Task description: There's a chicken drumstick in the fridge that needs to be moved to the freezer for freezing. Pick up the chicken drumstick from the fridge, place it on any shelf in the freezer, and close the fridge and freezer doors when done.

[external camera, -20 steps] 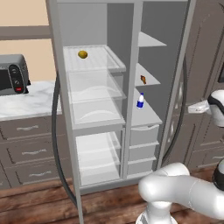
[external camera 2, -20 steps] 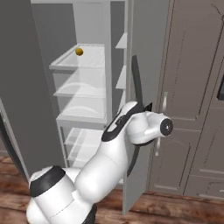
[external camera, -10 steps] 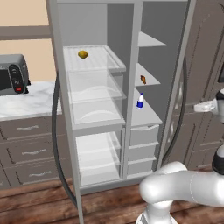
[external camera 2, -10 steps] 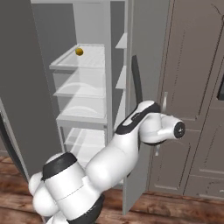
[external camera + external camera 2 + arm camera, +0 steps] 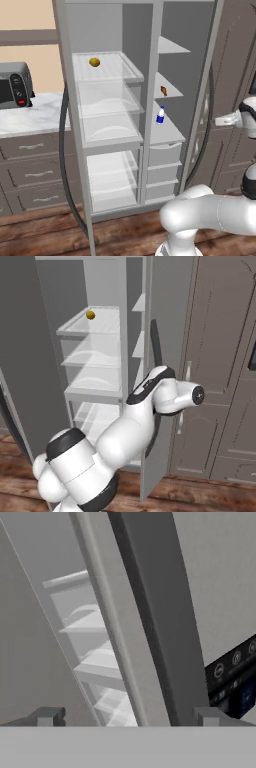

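Left base view, centre of frame: tall grey cabinet standing open, split by a vertical divider. Wider grey fridge compartment (image 5: 107, 125) with clear glass shelves and clear drawers to the left of centre; narrower grey freezer compartment (image 5: 172, 100) with solid pale shelves and white drawers to the right of it. Tiny orange-brown chicken drumstick (image 5: 163, 90) lying on the thin pale grey middle shelf (image 5: 172, 92) of the narrower compartment, slightly above centre. Small blue-and-white bottle (image 5: 160, 115) upright one shelf lower, just below the drumstick; label too small to read. Round yellow fruit-like ball (image 5: 94, 62) on the top glass shelf, upper left of centre. Grey toaster oven (image 5: 15, 85) with red buttons on the white marble counter (image 5: 30, 116) at far left; no legible writing. Narrow grey freezer door (image 5: 167, 331) swung open at upper centre of the right base view, dark curved handle (image 5: 155, 346) on it. Two-finger gripper (image 5: 127, 717) at the bottom of the hand view, fingers spread wide apart, holding nothing, facing the door's edge. No brands or readable text anywhere.
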